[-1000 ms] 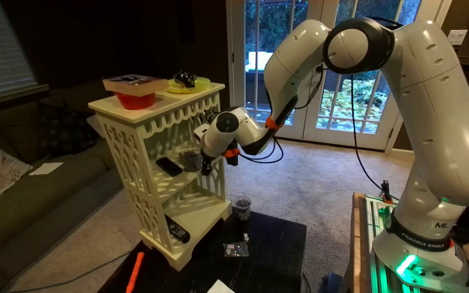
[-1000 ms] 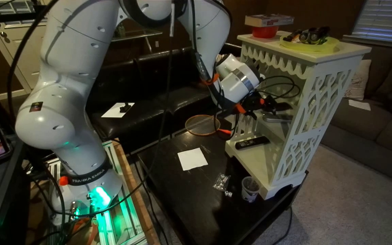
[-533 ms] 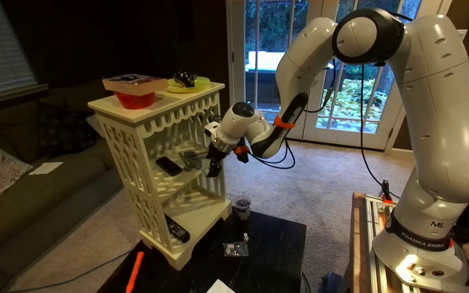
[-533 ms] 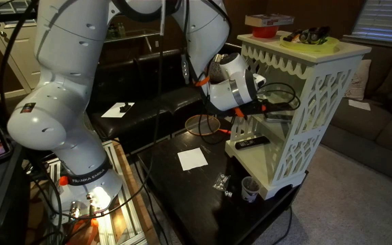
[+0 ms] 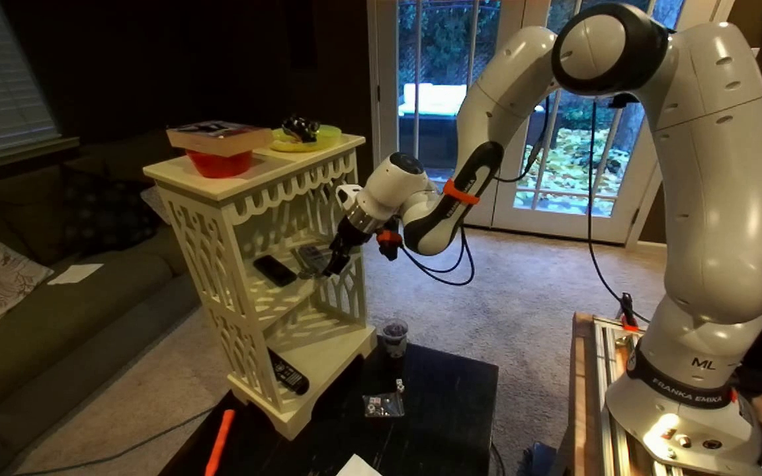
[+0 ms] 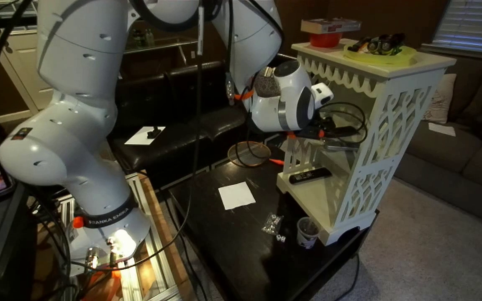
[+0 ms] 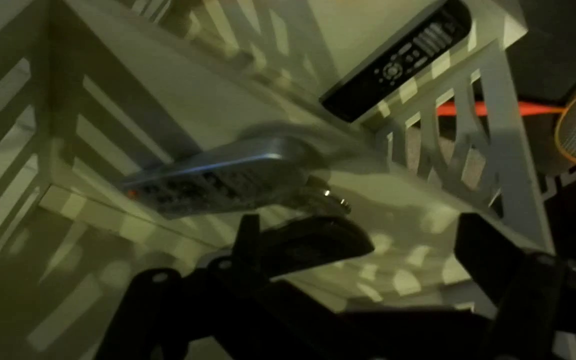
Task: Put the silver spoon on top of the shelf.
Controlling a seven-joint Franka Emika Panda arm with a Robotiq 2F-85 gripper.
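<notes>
The cream-white shelf (image 5: 315,156) stands on the low black table; it shows in both exterior views (image 6: 427,62). My gripper (image 7: 360,232) is open with nothing between its fingertips. It is tilted into the shelf's middle tier; in an exterior view its fingers (image 5: 336,264) are at the tier's front. On that tier lie a grey remote-like device (image 7: 218,182) and a black phone (image 7: 313,245), partly behind a finger. A small shiny curved thing (image 7: 335,197) lies between them, beside the grey device. It is blurred; I cannot tell whether it is the silver spoon. No spoon shows clearly elsewhere.
The shelf top holds a red bowl (image 5: 221,164) with a box (image 5: 219,137) on it and a yellow-green plate (image 6: 379,56) with dark items. A black remote (image 6: 310,175) lies on the bottom tier. A cup (image 6: 308,232), a small bag (image 6: 273,223) and paper (image 6: 237,195) are on the table.
My gripper first drew back a little from the shelf, then tilted so its fingers point more into the middle tier. The upper arm shifted back. The base light went from green to white.
</notes>
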